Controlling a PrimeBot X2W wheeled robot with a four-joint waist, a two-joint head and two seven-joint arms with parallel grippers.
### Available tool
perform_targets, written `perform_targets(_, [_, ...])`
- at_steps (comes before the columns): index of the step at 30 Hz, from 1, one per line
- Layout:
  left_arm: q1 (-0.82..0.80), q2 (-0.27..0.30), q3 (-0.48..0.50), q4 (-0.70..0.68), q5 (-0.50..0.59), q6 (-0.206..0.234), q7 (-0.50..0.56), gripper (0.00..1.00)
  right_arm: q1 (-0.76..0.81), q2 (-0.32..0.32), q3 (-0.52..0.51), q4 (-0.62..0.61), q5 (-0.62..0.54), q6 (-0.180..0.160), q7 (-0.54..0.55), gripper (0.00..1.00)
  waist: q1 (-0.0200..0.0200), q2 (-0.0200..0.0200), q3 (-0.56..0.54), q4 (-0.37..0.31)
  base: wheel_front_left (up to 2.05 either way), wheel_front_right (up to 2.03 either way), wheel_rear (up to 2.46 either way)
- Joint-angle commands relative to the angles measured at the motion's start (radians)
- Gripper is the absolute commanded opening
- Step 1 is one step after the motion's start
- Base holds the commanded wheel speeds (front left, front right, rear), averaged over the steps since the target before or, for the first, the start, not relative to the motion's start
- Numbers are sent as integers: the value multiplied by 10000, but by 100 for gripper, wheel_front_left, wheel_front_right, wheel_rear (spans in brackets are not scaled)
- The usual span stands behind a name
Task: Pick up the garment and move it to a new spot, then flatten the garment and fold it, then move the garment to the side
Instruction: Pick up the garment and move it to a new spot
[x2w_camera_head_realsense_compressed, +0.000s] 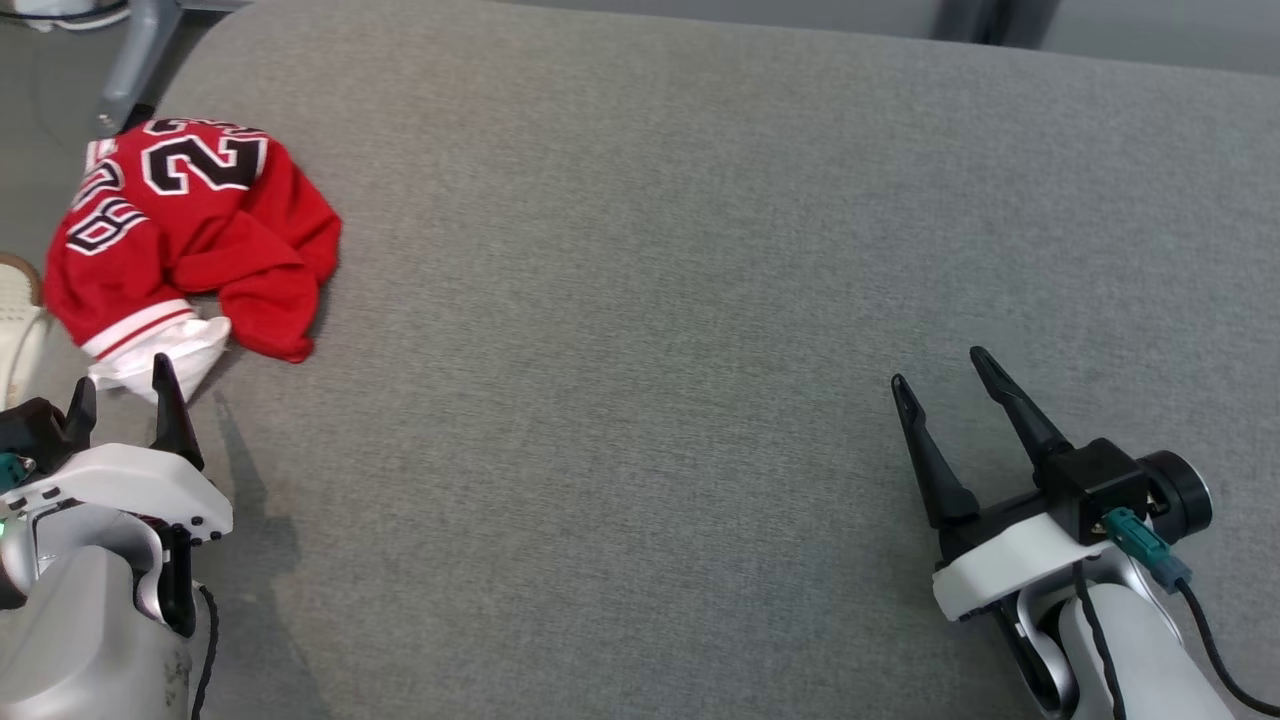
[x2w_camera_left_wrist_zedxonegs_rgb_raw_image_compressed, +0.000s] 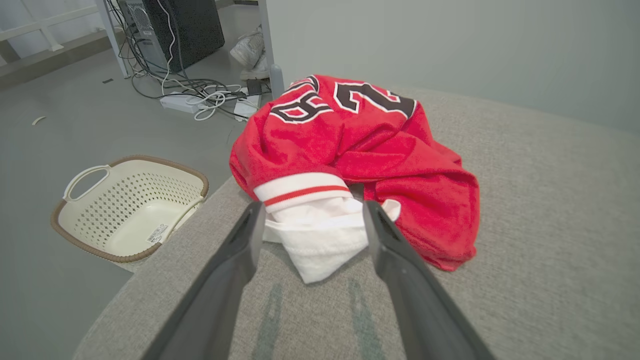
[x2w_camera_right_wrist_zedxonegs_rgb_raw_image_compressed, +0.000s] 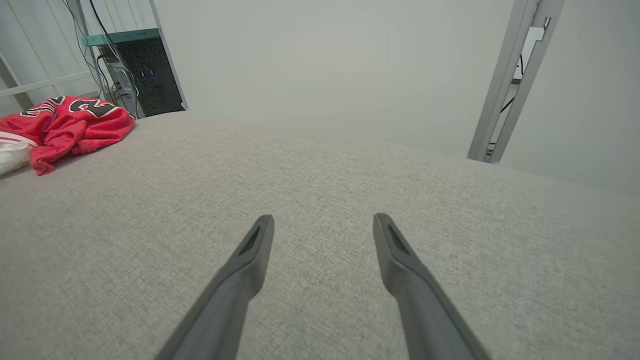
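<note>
Jersey (x2w_camera_head_realsense_compressed: 190, 240) lying crumpled at the left edge of the desk (x2w_camera_head_realsense_compressed: 650, 300).
Left gripper (x2w_camera_head_realsense_compressed: 123, 375) is hovering just before its white part, jaws apart; right gripper (x2w_camera_head_realsense_compressed: 938, 366) is hovering well apart from it, jaws apart too.

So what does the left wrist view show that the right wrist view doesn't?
Left wrist, not right: a cream basket on the floor, tangled cables, and the open left gripper by the white hem. Right wrist, not left: a grey metal post and the open right gripper above bare desk. Both: the red jersey, the desk, a black computer tower.
</note>
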Motion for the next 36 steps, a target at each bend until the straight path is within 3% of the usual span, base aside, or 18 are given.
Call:
perform_targets(1, [-417, 166, 27, 576, -47, -43, 2, 100, -94, -123, -56, -103, 58, -3, 2, 100, 0, 0, 619, -648, 0, 0, 0])
perform_targets(9, [-1553, 804, 166, 2720, -224, 155, 13, 100, -159, -399, -253, -302, 114, -3, 2, 100, 0, 0, 1013, -1323, 0, 0, 0])
perform_targets(10, [-1631, 847, 168, 2865, -216, 200, 9, 55, -141, -427, -290, -314, 117, -3, 2, 100, 0, 0, 1026, -1357, 0, 0, 0])
perform_targets(11, [-1709, 863, 178, 2992, -246, 243, 6, 0, -120, -435, -351, -336, 119, -3, 2, 100, 0, 0, 1030, -1381, 0, 0, 0])
perform_targets(19, [-1694, 980, 84, 2094, -35, 293, -12, 0, 66, -160, -608, -260, 162, -3, 2, 100, 0, 0, 592, -1451, 0, 0, 0])
perform_targets(27, [-1900, 924, -505, 4, 582, -453, -15, 0, 418, 244, -723, 6, 380, -3, 2, 100, 0, 0, -536, -1601, 0, 0, 0])
perform_targets(32, [-2102, 462, -1379, -937, 989, -767, -2, 0, 738, 385, -817, 146, 544, -3, 2, 100, 0, 0, -1227, -1891, 0, 0, 0])
perform_targets(36, [-2075, -384, -2143, -1442, 939, -920, -4, 0, 1016, 403, -844, 286, 659, -3, 2, 100, 0, 0, -1725, -2225, 0, 0, 0])
